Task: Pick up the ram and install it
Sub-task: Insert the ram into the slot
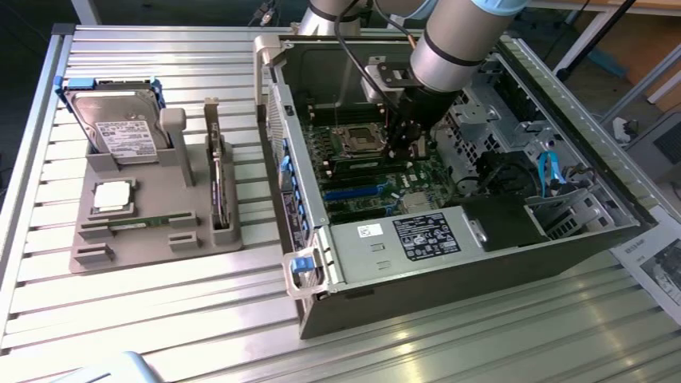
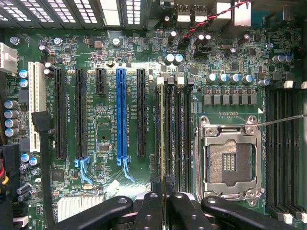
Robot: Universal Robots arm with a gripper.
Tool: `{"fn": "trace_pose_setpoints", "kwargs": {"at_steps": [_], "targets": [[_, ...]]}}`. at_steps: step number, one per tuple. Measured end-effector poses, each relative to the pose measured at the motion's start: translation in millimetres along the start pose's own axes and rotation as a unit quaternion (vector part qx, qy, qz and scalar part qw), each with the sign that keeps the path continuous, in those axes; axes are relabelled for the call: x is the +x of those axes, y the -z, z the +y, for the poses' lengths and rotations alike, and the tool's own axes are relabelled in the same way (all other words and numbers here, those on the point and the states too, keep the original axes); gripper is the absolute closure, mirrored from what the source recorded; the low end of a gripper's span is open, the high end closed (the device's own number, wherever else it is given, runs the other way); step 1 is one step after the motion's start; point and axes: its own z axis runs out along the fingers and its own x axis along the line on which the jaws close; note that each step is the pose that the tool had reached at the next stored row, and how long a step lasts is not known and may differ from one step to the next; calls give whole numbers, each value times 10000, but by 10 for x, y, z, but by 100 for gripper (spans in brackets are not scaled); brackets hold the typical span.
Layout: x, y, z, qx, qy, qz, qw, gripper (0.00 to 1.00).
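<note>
Wrist view had my gripper [image 2: 164, 186] closest of all, its black fingers [image 2: 152, 206] pinched together on the ram [image 2: 162, 129], which I saw edge-on as a thin pale-green line running away from them. It lay in line with the memory slot [image 2: 159, 143] nearest the black expansion slots [image 2: 79, 115] on the green motherboard [image 2: 108, 124]; whether it sat fully down in that slot I could not tell. Just beside it were three more dark memory slots [image 2: 179, 134], and past those the processor socket [image 2: 230, 160] in its metal frame. On the other side stood the blue expansion slot [image 2: 121, 115] between black ones. In the exterior view my gripper [image 1: 407, 152] hung inside the open computer case [image 1: 458, 267], right by the socket, with my arm [image 1: 463, 40] slanting in from above. Well apart from my gripper, on the exterior view's left, a grey tray [image 1: 149, 249] rested on the slatted table [image 1: 159, 319]. It carried the hard drive [image 1: 120, 128] upright with blue rails at its sides, the silver processor chip [image 1: 113, 196] flat, and the dark expansion card [image 1: 217, 191] on edge.
</note>
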Motion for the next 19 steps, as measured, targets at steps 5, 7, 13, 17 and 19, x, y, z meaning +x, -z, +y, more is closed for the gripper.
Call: {"fn": "trace_pose_setpoints", "kwargs": {"at_steps": [5, 7, 13, 17, 19], "targets": [[0, -1, 0, 22, 2, 2, 10000, 88], [0, -1, 0, 27, 2, 2, 10000, 88], [0, -1, 8, 27, 2, 2, 10000, 88], [0, -1, 13, 30, 6, 2, 10000, 88], [0, -1, 10, 30, 6, 2, 10000, 88]]}}
